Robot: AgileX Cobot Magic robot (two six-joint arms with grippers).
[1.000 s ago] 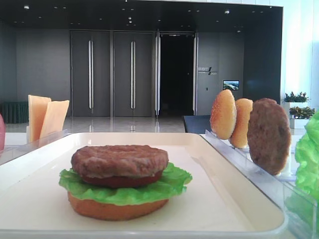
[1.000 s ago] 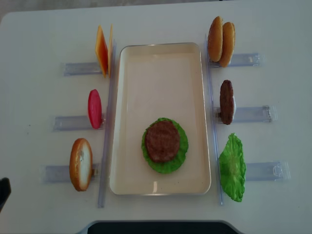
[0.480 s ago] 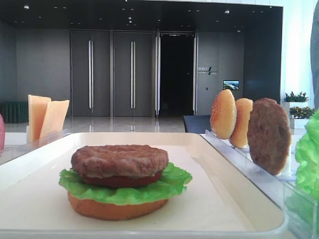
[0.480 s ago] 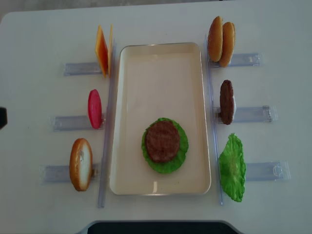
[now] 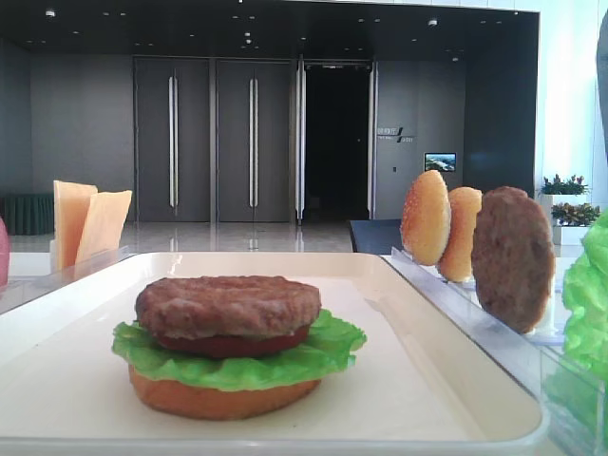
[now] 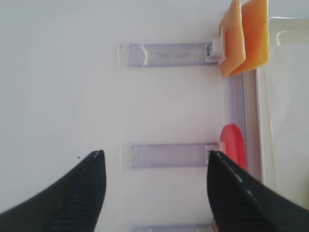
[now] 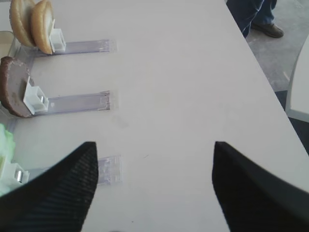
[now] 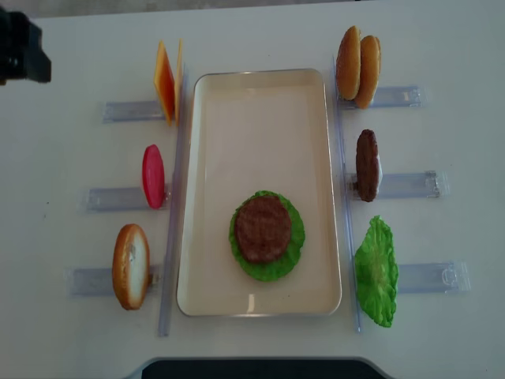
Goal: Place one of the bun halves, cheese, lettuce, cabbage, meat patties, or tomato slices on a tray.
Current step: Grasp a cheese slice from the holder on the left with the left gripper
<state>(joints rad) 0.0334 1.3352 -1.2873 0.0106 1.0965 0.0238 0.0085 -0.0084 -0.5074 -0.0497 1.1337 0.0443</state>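
Left jaws [image 6: 152, 193] spread wide and empty over the smooth white surface [image 6: 58, 96]; the thin, flat orange cheese [image 6: 244, 36] slices stand upright in a clear rack ahead and right of them, beside the cream tray [image 8: 260, 118] with its low rim. Right jaws [image 7: 154, 186] likewise parted, holding nothing, rough brown patty [image 7: 14, 87] ahead-left. Since a second ago, the left arm [image 8: 22, 43] has moved from the near-left edge to the far-left corner.

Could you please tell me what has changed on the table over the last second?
Only the left arm moved: in the overhead view it travelled up the left edge, from the lower corner to the upper corner, near the cheese. Its claw is open and empty. The stack on the tray and all racked ingredients stayed put.
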